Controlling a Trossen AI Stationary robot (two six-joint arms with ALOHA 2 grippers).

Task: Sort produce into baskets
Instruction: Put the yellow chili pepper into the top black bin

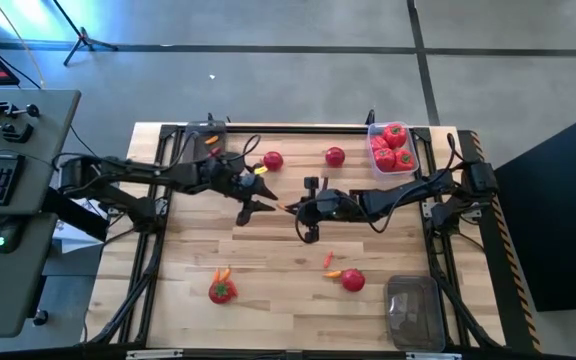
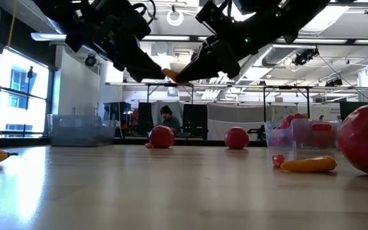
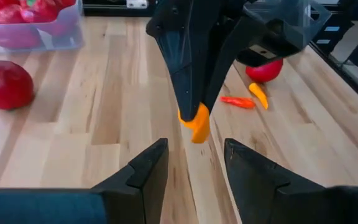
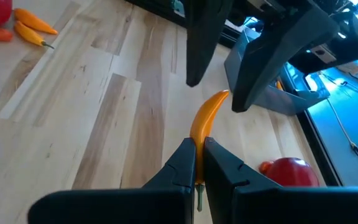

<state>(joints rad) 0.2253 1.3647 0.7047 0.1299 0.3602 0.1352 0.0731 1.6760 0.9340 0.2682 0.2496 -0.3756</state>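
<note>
Scene: I am looking down on a pale wooden table [image 1: 268,300] with my two dark arms meeting near the middle of the frame.

Right gripper: my right gripper [image 4: 199,163] reaches in from the right of the overhead frame to the centre. Its fingers are pressed together, pinching one end of an orange pepper-like piece [image 4: 207,117], held up off the table.

Left gripper: my left gripper [image 3: 194,163] comes in from the left and faces the right one, tip to tip. Its fingers are spread, one on each side of the orange piece's free end, and I see a gap between them and the piece in both wrist views.

Red produce, upper centre: two round red pieces sit apart on the table, one [image 1: 273,160] just above the left gripper, the other [image 1: 335,156] to its right.

Produce, lower left: a red piece [image 1: 221,291] with small orange pieces [image 1: 222,273] touching its upper side.

Produce, lower centre: a red piece [image 1: 353,281] with a small orange piece [image 1: 333,273] just beside it.

Basket, upper right: a clear tub [image 1: 411,140] holding several red pepper-like pieces [image 1: 392,147].

Basket, lower right: a grey-clear tub [image 1: 415,310]; I cannot tell its contents.

Basket, upper left: a third tub [image 1: 204,136] at the table's top edge, partly hidden by the left arm.

Background: in the low view, a person [image 2: 168,119] sits far behind the table.
</note>
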